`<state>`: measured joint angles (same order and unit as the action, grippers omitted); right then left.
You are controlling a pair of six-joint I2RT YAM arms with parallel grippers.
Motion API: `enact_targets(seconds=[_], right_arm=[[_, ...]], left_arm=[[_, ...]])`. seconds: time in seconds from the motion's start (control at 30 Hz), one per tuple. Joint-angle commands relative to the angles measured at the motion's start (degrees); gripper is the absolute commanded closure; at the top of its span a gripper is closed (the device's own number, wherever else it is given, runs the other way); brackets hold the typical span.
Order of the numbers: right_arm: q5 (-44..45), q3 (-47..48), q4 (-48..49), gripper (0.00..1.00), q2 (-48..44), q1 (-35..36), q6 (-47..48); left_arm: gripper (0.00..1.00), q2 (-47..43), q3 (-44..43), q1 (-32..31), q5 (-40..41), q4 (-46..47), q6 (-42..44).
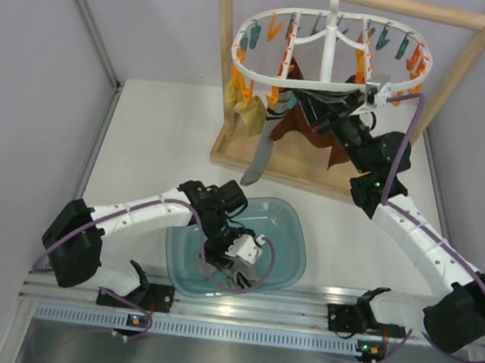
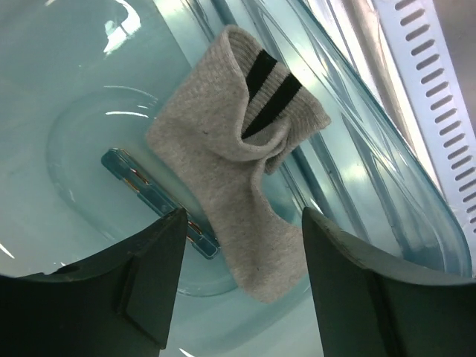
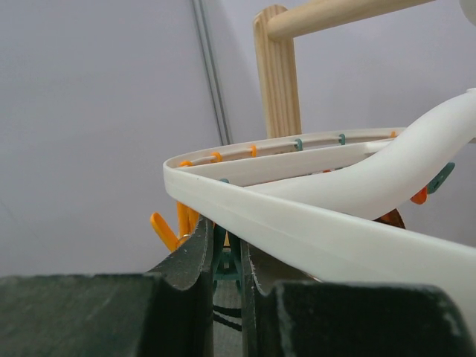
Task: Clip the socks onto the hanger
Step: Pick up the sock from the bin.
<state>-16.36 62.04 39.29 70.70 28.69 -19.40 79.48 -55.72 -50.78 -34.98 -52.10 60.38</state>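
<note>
A grey sock [image 2: 223,171] with a striped cuff lies crumpled in a clear teal tub [image 2: 67,89] near the arms, just below the left gripper [image 2: 244,216], whose fingers are spread apart. Higher up, the right gripper [image 3: 227,238] is pinched on a teal clip [image 3: 227,264] beneath the white hanger [image 3: 297,216].

No legible writing in any view

No lettering, brand, number or sign can be read on anything shown. The only markings seen are dark stripes on the cuffs of the two grey socks [image 2: 223,178], one of which lies in the clear teal tub [image 2: 387,186]. The moulded patch on the tub's floor is too blurred for characters to be made out.
</note>
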Motion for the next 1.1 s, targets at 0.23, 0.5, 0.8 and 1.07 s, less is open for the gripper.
enact_targets(seconds=[0.23,0.5,0.8,1.07], right_arm=[[0.2,1.8,1.1,1.0,1.0,-0.6,1.3],[0.3,1.9,0.5,1.0,1.3,-0.8,1.9],[0.3,1.5,0.4,1.0,0.8,-1.0,2.1],[0.0,1.4,0.4,1.0,0.7,-1.0,2.2]], left_arm=[[0.24,1.5,-1.2,-5.0,0.8,4.6,-0.4],[0.3,4.4,0.4,-10.2,-1.6,8.9,-1.1],[0.96,5.9,0.1,-10.3,2.6,15.4,-0.7],[1.0,1.1,-9.4,-9.2,0.4,15.0,-10.5]])
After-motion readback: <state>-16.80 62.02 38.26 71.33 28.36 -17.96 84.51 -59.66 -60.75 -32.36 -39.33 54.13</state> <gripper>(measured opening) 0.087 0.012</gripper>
